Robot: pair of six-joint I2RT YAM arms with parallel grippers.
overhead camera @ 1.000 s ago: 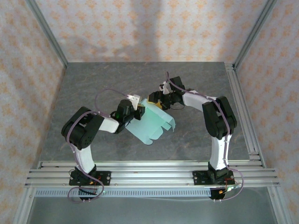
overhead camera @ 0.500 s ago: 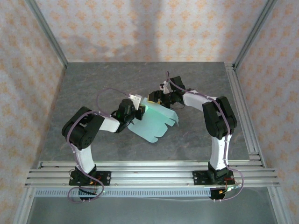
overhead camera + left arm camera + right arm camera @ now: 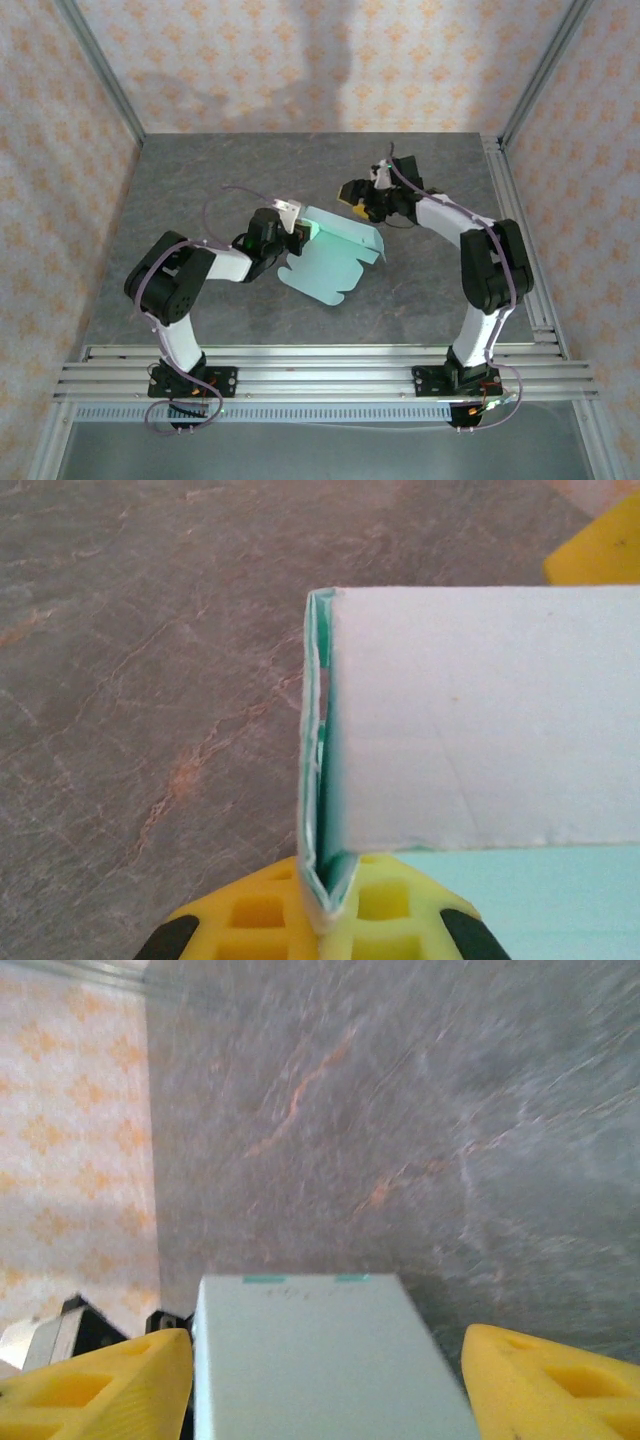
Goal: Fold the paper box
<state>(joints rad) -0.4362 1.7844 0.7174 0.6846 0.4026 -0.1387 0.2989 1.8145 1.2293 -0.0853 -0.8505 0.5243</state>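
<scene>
The paper box [image 3: 330,258] is a pale mint card, partly folded, lying mid-table with one panel raised along its far side. My left gripper [image 3: 297,235] is shut on its left folded edge. In the left wrist view the yellow fingers [image 3: 250,915] pinch the doubled card [image 3: 325,880], and the white panel [image 3: 480,720] stretches away to the right. My right gripper [image 3: 353,194] hovers open just beyond the box's far edge. In the right wrist view its fingers [image 3: 95,1380] stand wide apart, with the box panel [image 3: 320,1360] seen between them, not gripped.
The grey stone-patterned table [image 3: 230,170] is bounded by wallpapered walls. An aluminium rail [image 3: 320,365] carrying both arm bases runs along the near edge, and another rail [image 3: 515,230] lines the right side. One yellow finger of the right gripper [image 3: 600,552] shows in the left wrist view.
The left gripper has closed onto the box's left edge. The right arm has drawn back to the far right, off the box. The box now lies flatter with its far panel raised.
</scene>
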